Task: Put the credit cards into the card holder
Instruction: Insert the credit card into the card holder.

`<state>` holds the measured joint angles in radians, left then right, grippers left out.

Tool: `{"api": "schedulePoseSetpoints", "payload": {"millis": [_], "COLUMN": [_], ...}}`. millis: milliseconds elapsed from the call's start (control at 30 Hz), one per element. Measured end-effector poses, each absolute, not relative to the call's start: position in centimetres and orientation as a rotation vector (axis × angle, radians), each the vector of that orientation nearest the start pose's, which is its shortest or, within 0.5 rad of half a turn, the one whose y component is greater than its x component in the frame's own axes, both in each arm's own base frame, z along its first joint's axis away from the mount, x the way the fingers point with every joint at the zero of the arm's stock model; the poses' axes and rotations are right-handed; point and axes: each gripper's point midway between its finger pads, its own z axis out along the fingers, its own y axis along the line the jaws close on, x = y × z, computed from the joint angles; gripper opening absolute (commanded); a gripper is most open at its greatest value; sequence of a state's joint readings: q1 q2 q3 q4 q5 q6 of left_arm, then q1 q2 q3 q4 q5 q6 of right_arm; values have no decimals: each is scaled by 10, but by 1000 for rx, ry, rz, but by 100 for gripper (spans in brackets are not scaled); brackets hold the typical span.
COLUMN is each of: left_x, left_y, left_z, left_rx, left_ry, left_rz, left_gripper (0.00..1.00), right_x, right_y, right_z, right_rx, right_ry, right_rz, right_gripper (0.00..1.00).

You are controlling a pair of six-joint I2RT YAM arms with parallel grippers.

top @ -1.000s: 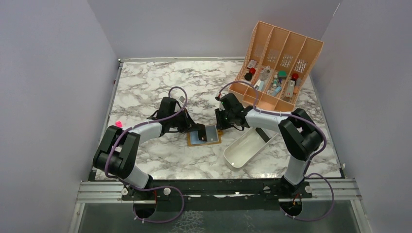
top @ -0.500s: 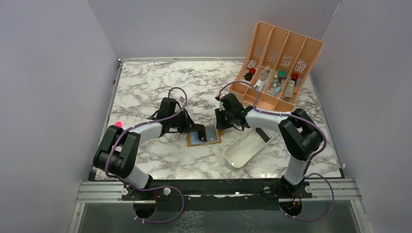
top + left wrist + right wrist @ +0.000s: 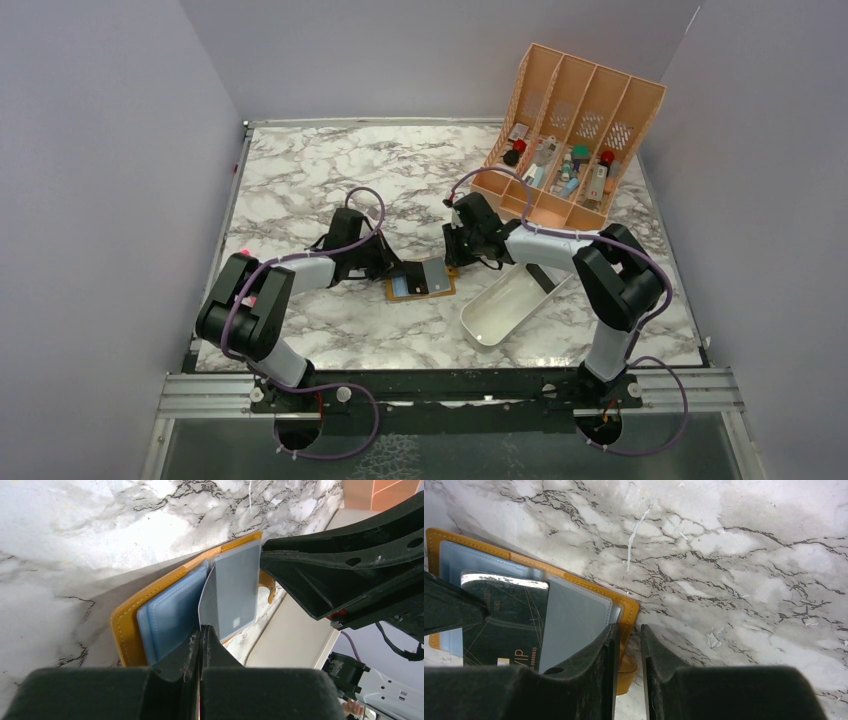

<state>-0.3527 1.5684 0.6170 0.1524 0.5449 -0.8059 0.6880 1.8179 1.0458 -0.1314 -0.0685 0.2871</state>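
Note:
The mustard-orange card holder (image 3: 425,284) lies open on the marble table, with blue inner pockets (image 3: 170,612) and a clear sleeve over a grey-blue panel (image 3: 574,625). My left gripper (image 3: 397,268) is shut on a credit card (image 3: 209,597). The card stands on edge over the holder's left half. Its other face is dark with gold lines (image 3: 506,620). My right gripper (image 3: 457,262) has its fingers nearly together on the holder's right edge (image 3: 624,607). The orange strap tab (image 3: 624,672) shows in the narrow gap.
A white oblong tray (image 3: 505,305) lies just right of the card holder, close under the right arm. A peach slotted organiser (image 3: 575,130) with small items stands at the back right. Grey walls close in the table on three sides.
My left arm has sunk lower and its elbow has shifted slightly, still holding the card over the card holder. The right arm and the holder have not moved.

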Motion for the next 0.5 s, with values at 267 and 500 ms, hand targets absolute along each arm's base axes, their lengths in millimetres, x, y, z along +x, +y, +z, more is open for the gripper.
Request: {"api": "schedulePoseSetpoints", "payload": {"millis": [267,500], "left_x": [275,277], "left_y": [-222,-222], "left_z": [37,34], "left_rx": [-334,-338], "left_ry": [2547,2541], "left_rz": [-1122,-1085], "left_gripper": [0,0], "right_x": [313,313], "right_y": [288,288], "right_z": [22,22], "right_rx": [-534,-533], "right_ry": [2477,2475], "right_rz": [492,493], "right_gripper": [26,25]}}
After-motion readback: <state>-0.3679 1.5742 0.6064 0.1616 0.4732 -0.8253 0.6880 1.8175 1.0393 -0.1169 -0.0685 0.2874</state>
